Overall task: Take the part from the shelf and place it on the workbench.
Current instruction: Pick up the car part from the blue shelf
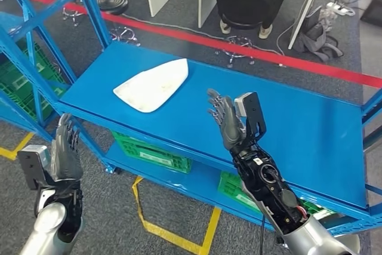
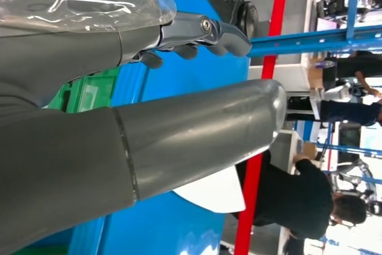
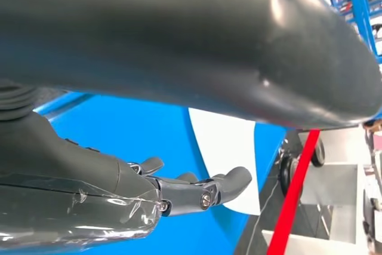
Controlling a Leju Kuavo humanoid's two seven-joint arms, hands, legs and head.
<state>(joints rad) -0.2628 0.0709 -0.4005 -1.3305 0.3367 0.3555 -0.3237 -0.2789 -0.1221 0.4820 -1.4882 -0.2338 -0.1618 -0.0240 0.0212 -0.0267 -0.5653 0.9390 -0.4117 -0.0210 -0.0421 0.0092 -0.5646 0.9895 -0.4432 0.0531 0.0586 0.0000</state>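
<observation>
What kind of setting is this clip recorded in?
Most likely a workshop or factory-style test area. A blue metal shelf holds a white part, green crates sit on the level below, and yellow floor tape marks out zones on the grey floor.

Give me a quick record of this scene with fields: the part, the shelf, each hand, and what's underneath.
part: flat white panel, lying on the shelf, untouched
shelf: blue metal shelf
right hand: open, raised over the shelf, beside the part, apart from it
left hand: open, in front of the shelf's end, holding nothing
underneath: green plastic crates on the lower level
</observation>
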